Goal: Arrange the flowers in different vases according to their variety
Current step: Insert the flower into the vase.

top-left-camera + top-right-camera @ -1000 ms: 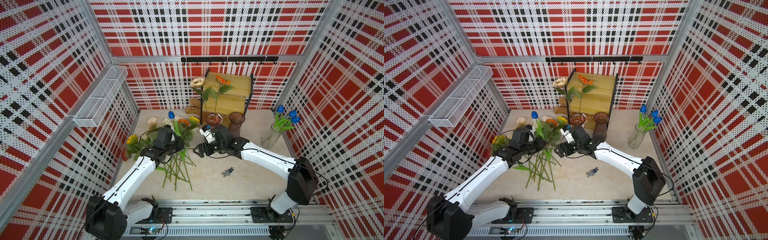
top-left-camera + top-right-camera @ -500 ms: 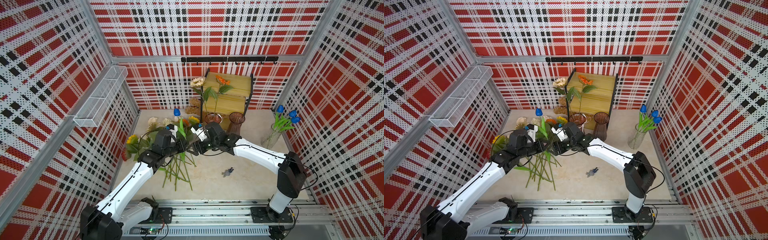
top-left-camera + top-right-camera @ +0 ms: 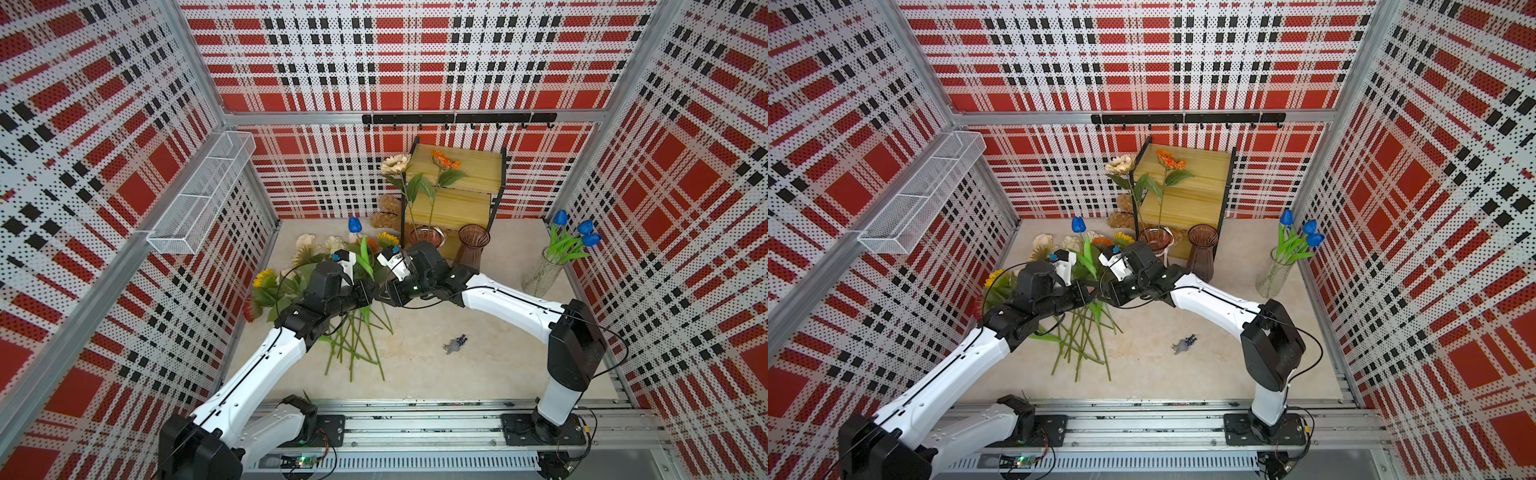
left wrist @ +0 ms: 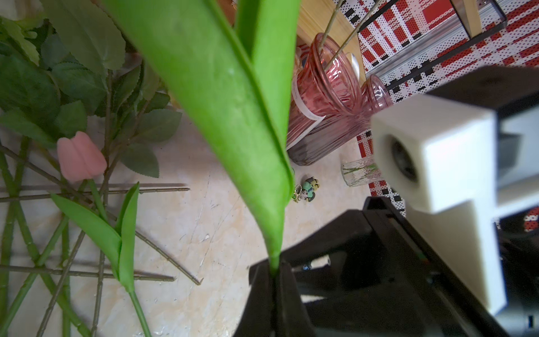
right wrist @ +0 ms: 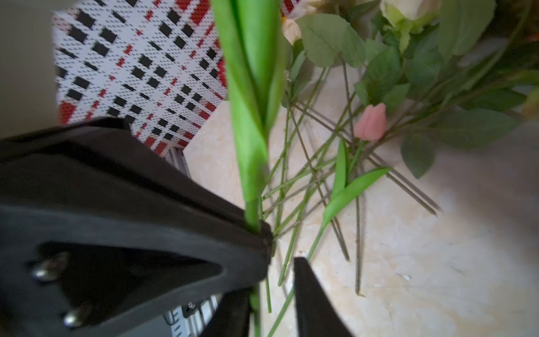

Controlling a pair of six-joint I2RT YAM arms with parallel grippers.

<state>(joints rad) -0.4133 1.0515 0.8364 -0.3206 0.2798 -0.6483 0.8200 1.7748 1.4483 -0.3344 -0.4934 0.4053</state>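
Note:
A blue tulip stands upright over the loose flowers lying on the table. My left gripper is shut on the low end of its green stem. My right gripper meets it tip to tip. Its jaws stand slightly apart round the same stem, which lies against one finger. A pink tulip lies among the stems. The pinkish vase holds a cream and an orange sunflower. The brownish-purple vase is empty. The clear cylinder vase holds three blue tulips.
A wooden two-tier shelf stands at the back behind the two tinted vases. A small keychain figure lies on the table in front. A white wire basket hangs on the left wall, and a black hook rail runs along the back wall.
My right gripper has moved left to the tulip stem and narrowed its wide jaws around it. My left gripper has shifted slightly right with the tulip.

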